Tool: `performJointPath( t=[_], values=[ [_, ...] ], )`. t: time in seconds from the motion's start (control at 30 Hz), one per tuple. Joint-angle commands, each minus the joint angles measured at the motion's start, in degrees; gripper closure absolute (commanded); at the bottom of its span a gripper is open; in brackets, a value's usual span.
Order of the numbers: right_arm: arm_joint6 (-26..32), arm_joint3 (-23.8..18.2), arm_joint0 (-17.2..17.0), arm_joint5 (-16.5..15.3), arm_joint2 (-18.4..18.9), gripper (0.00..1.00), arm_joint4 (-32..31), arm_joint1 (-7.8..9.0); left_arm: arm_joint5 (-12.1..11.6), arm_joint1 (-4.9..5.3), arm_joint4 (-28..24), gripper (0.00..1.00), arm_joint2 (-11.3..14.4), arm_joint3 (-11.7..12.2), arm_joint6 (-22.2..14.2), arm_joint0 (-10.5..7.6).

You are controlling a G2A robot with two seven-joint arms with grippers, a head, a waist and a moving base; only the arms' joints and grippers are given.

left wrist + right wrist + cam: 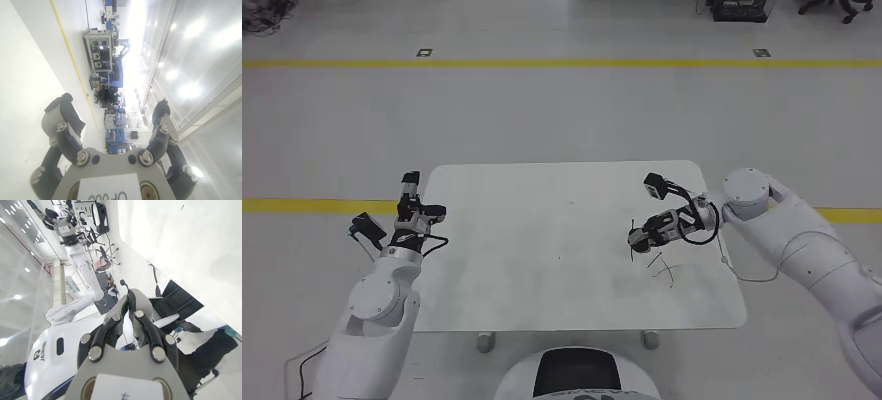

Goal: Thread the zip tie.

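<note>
My right gripper (636, 238) hovers over the right half of the white table (532, 260), shut on a thin black zip tie (632, 226). In the right wrist view the zip tie (125, 285) sticks out past the closed fingertips (130, 298), its small square head at the free end. My left gripper (420, 197) is held at the table's left edge, well away from the tie. The left wrist view shows the left gripper (114, 101) open, with nothing between its fingers.
A second thin black strand (663, 269) lies curved on the table just in front of the right gripper. The left gripper (56, 220) shows far off in the right wrist view. A yellow floor line (562, 63) runs behind the table.
</note>
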Motion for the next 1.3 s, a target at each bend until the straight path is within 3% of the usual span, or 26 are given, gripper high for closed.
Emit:
performJointPath(
  t=[0.0, 0.23, 0.4, 0.47, 1.03, 1.17, 1.27],
  values=[
    [-1.5, -0.5, -0.6, 0.6, 0.2, 1.0, 0.4, -0.08, 0.0, 0.0, 0.0, 0.0, 0.0, 0.0, 0.0, 0.0],
    [-1.9, -0.4, -1.0, 8.3, 2.2, 1.0, 8.1, -1.2, 0.0, 0.0, 0.0, 0.0, 0.0, 0.0, 0.0, 0.0],
    [-3.4, 1.0, -1.0, 12.7, 2.0, 1.0, 12.5, -3.07, 0.0, 0.0, 0.0, 0.0, 0.0, 0.0, 0.0, 0.0],
    [-3.8, 1.5, -1.0, 12.6, 1.8, 1.0, 13.3, -3.68, 0.0, 0.0, 0.0, 0.0, 0.0, 0.0, 0.0, 0.0],
    [-3.8, 1.5, -1.0, 12.6, 1.8, 1.0, 13.3, -3.68, -0.1, 0.0, 0.2, 0.0, 0.1, -0.1, -0.2, -0.04],
    [-6.7, 1.2, -2.3, 13.7, 2.9, 1.0, 14.2, -3.8, -1.1, 0.14, 9.7, 0.0, 2.8, -4.4, -1.9, 1.99],
    [-8.4, 1.4, -2.8, 14.6, 3.7, 1.0, 14.7, -3.94, -0.1, 0.14, 16.5, 0.0, 5.5, -7.4, -2.0, 3.67]
  ],
)
